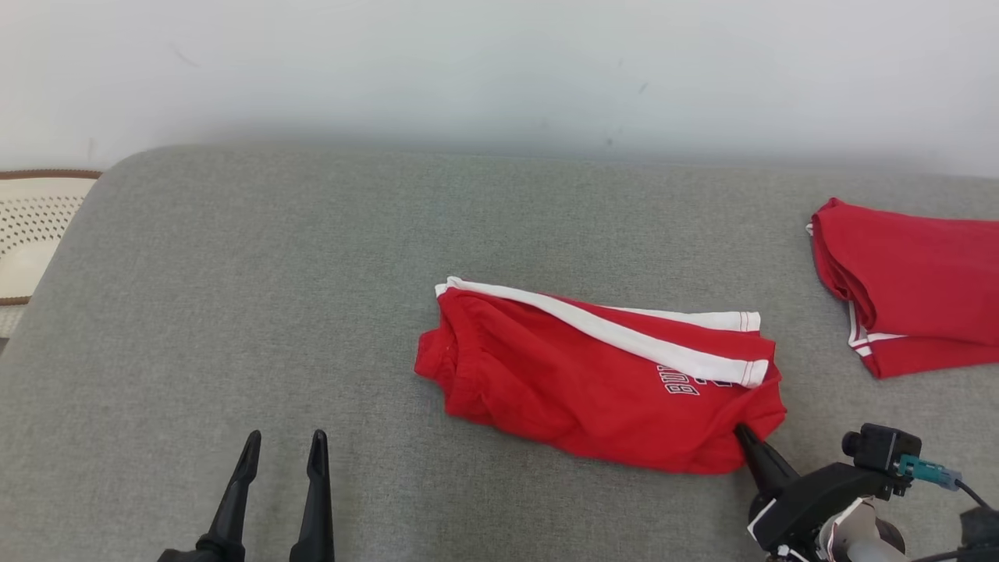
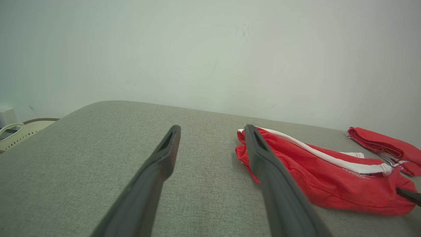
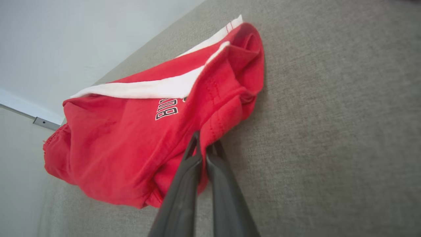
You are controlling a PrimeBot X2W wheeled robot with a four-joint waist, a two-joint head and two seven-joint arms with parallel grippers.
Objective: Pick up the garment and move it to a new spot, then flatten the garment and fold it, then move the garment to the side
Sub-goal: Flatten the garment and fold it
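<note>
The red shorts lie on the grey cushion, a little to the 3 o'clock side of the middle in my head view. They look rumpled and loosely doubled over, with the white side stripe running across the top and the lettering near the 4 o'clock end. Since they look rumpled, I judge that I am at the flattening step, not yet shifting them to the side. That would explain why I grip one corner and not the middle: from a corner I can straighten the shorts out.

My right tool is pinched tight on the hem at the shorts' 4 o'clock corner. My right wrist view shows the fingers closed together with a tuck of red cloth caught between their tips. My left tool stands wide open at about 8 o'clock from the shorts, well apart from them, holding nothing and pointing at bare cushion.

A second red garment lies at 2 o'clock from the shorts, near the cushion's edge, likely marking where this one belongs.
</note>
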